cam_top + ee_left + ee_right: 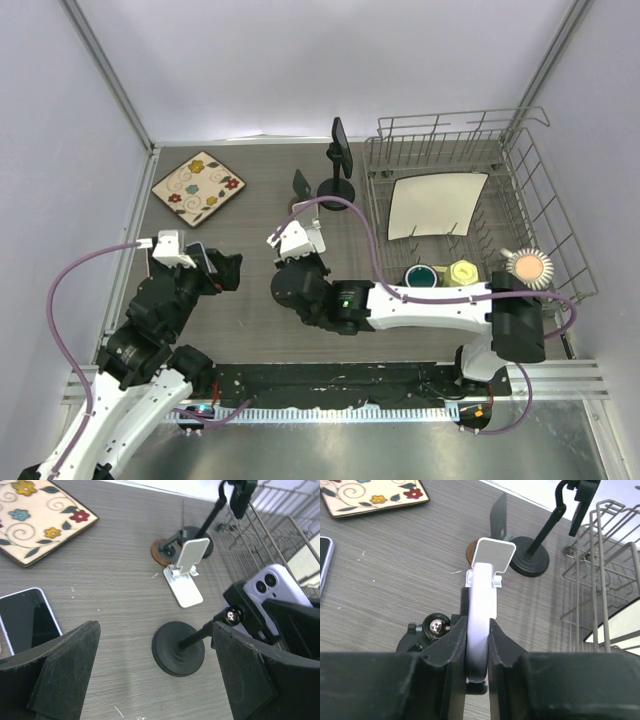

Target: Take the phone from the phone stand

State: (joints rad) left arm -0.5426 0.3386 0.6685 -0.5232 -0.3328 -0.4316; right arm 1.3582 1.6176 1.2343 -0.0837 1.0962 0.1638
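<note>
Grip is taken by the right hand (479, 630) on the lilac phone (483, 590), which sits in the phone stand (178, 652) at the middle of the worktop (260, 205); lifting out is left undone. The left hand (222, 268) is held spread wide, empty.

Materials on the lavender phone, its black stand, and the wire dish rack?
The phone has a smooth lavender back with a soft sheen: glass or plastic, can't tell which. The phone stand is matte black, base and rod alike: painted metal or plastic; its screw is bright bare metal. The dish rack is thin grey wire, probably steel, dull finish.
</note>
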